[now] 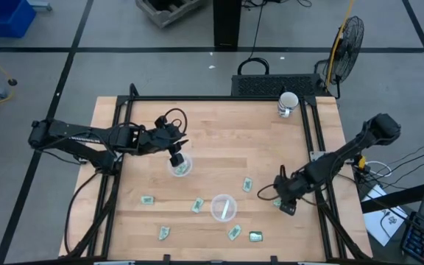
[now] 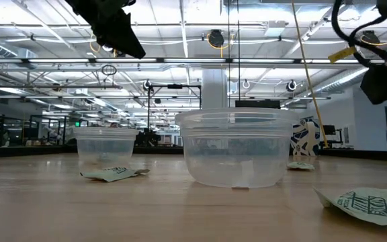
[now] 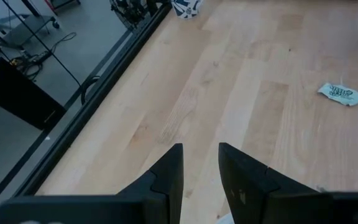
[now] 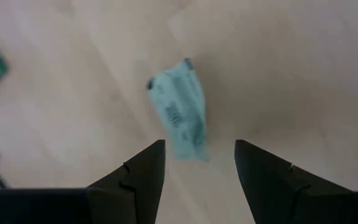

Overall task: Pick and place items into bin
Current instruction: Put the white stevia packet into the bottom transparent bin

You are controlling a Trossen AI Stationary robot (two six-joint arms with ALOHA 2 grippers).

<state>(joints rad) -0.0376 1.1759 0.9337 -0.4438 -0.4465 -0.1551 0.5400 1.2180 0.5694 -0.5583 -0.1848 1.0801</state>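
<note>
Packets of light green paper lie spread over the lower middle of the table [image 1: 219, 125] in the high view. One packet [image 4: 180, 118] sits right below the right gripper [image 4: 199, 168], at the lower right of the table. Its 2 fingers stand partly open and hold nothing. The packet looks flat, light and soft, so it may slide or crumple. Pinching it across its short middle seems best. The left gripper [image 1: 177, 157] hangs over a clear cup [image 1: 180, 166], left of middle. Its fingers are partly open with nothing between them.
</note>
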